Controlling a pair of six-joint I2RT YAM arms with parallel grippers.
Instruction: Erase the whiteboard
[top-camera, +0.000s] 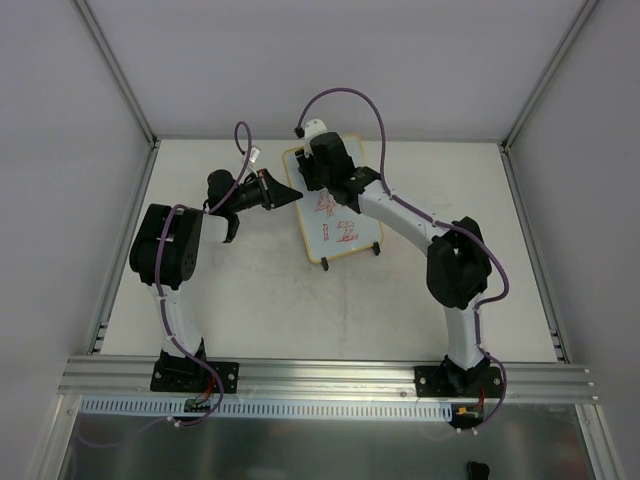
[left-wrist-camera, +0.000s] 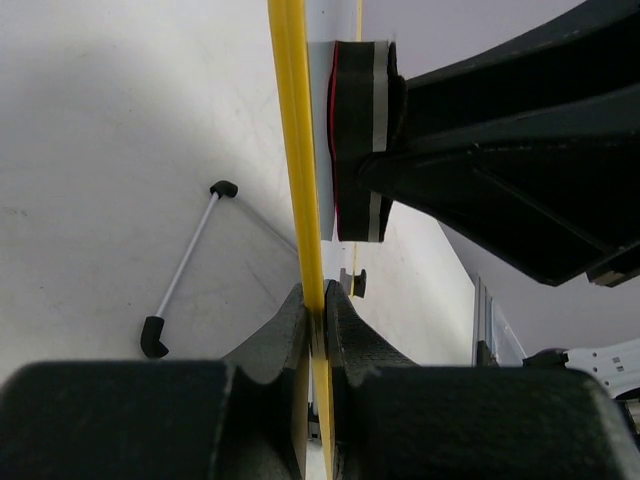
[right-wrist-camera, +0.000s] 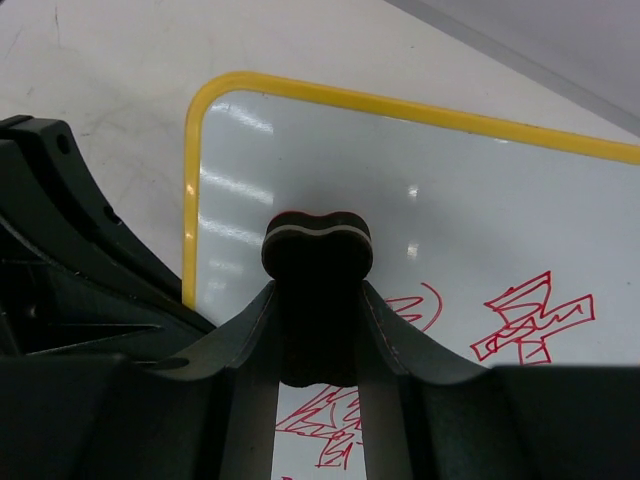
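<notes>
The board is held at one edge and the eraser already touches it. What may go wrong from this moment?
1. The left jaws pinch only the thin yellow frame of the whiteboard. A hard wipe might twist the board or pull it out of them.
2. The eraser is squeezed between the right jaws. Sideways pressure might tilt it or push it out.
3. The red marks lie beside the eraser, so a short stroke might leave some.
</notes>
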